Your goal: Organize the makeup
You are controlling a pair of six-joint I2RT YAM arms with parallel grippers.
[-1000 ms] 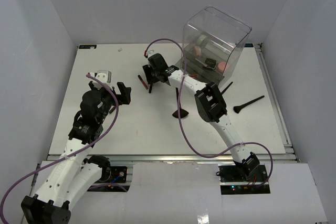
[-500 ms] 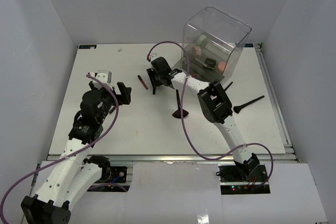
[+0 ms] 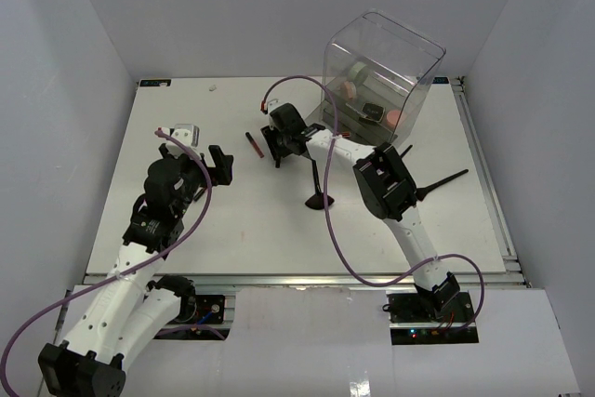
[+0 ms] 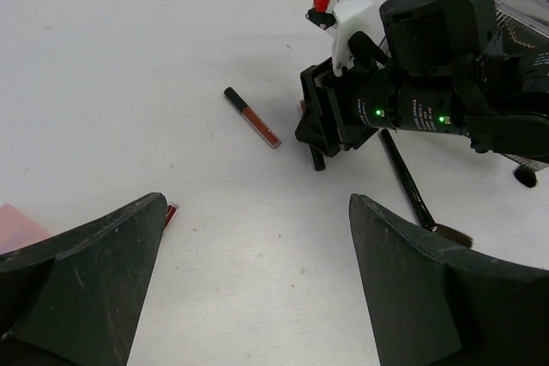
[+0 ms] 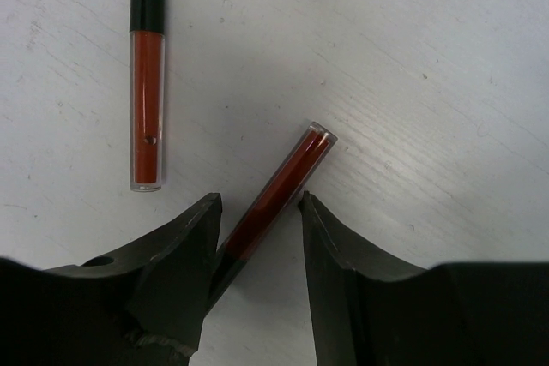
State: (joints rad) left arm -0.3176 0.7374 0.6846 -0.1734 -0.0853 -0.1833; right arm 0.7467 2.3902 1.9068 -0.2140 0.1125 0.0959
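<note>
Your tilted red stick (image 5: 279,186) is at the far-centre part of the bench (image 3: 186,230). In the right wrist view it slants, its clear end pointing up and to the right, away from the wrist, and its dark end running back between the right jaws. Those jaws stand partway apart on either side of it, with slim gaps at the tips. You cannot tell whether they pinch it further back. Just to its left, and not touching it, a second red stick (image 5: 146,117) lies with its long axis running straight away from the wrist, black cap at the far end. Both sticks are well in from the bench's far edge, and open white surface runs from them leftward and toward you. On the other side, a fan brush (image 3: 321,200) lies near them with its head toward you, a straight brush (image 3: 442,183) lies further right, and the clear box (image 3: 381,72) stands at the far right. Your right arm (image 3: 386,183) reaches from its near-right base across to the centre, wrist bent down at the bench. Your left arm (image 3: 163,192) is raised over the left side, its jaws wide open, holding nothing and facing the sticks.
</note>
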